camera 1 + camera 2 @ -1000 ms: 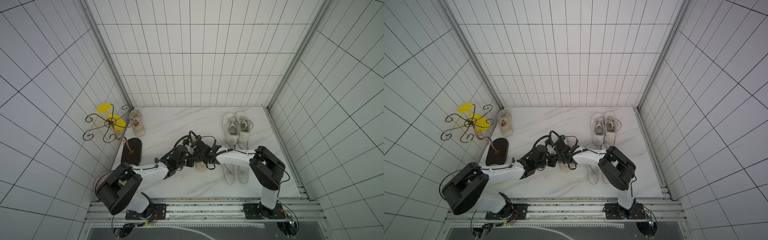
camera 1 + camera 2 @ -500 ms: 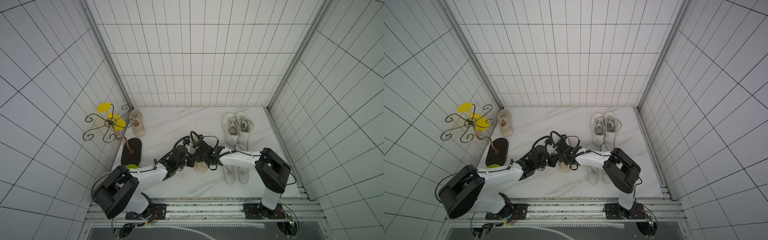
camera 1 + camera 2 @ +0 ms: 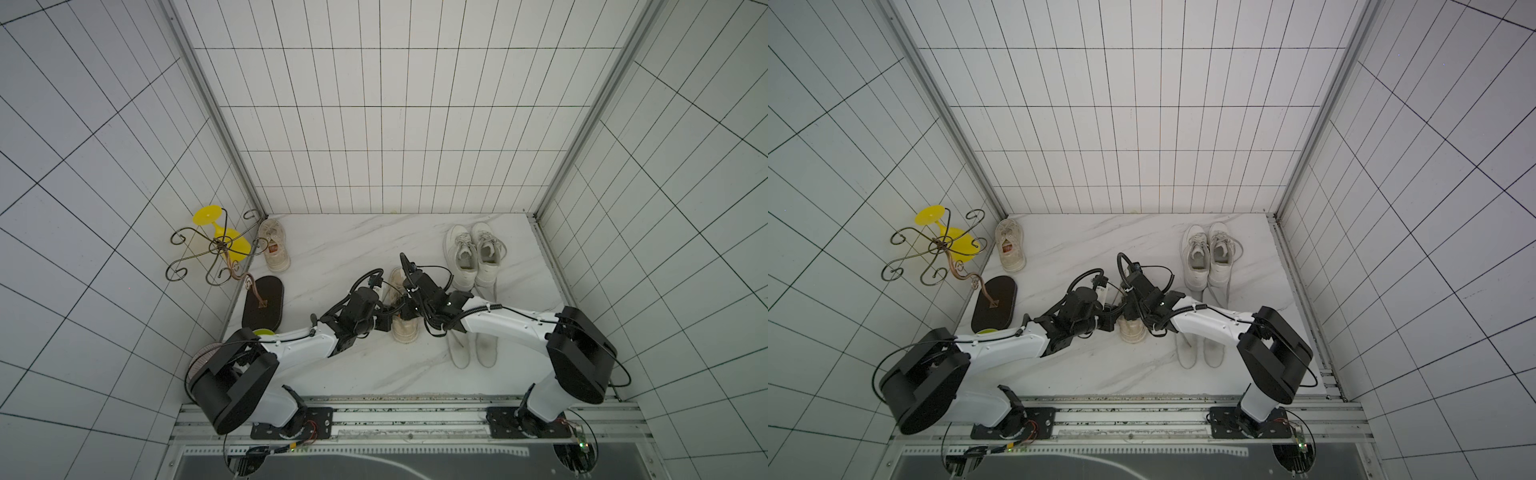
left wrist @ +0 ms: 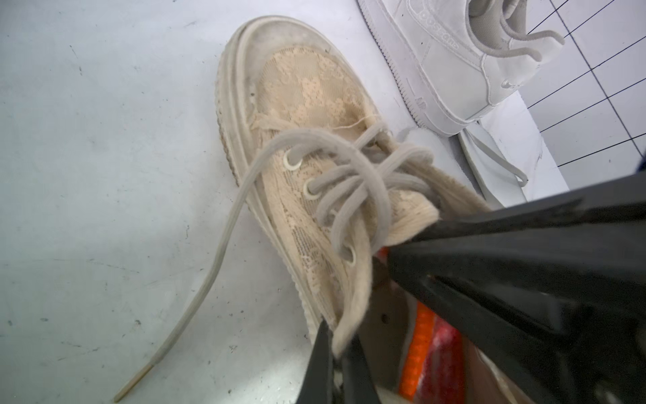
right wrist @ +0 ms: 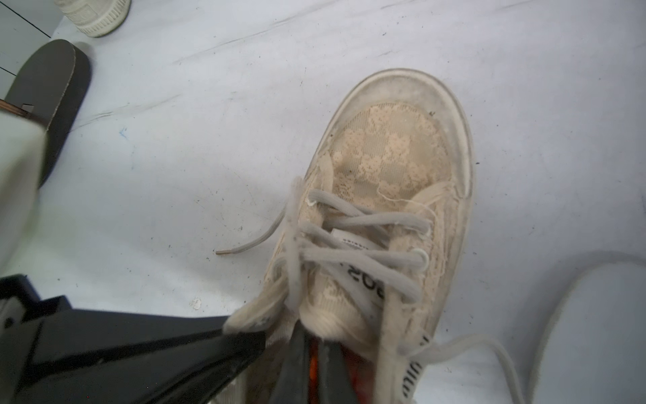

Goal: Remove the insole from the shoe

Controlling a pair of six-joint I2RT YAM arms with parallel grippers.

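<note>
A beige lace shoe (image 3: 405, 332) (image 3: 1133, 332) lies mid-floor between both arms. My left gripper (image 4: 337, 335) (image 3: 388, 320) is shut on the shoe's (image 4: 304, 91) frayed collar edge, which shows pinched between the two black fingers. My right gripper (image 5: 312, 344) (image 3: 409, 313) reaches under the tongue into the shoe's (image 5: 388, 154) opening. Its jaws are shut, with an orange strip of the insole (image 5: 313, 365) between them. The insole (image 4: 423, 342), beige with orange and red print, lies inside the shoe and is mostly hidden.
A white sneaker pair (image 3: 473, 253) stands at the back right, with two white insoles (image 3: 459, 353) lying in front of it. Another beige shoe (image 3: 273, 245), a black oval base (image 3: 262, 303) and a wire stand with a yellow glass (image 3: 216, 245) are at the left wall.
My right gripper has closed inside the shoe's opening. The right arm's elbow has shifted slightly to the right. The left gripper has kept its hold on the collar.
</note>
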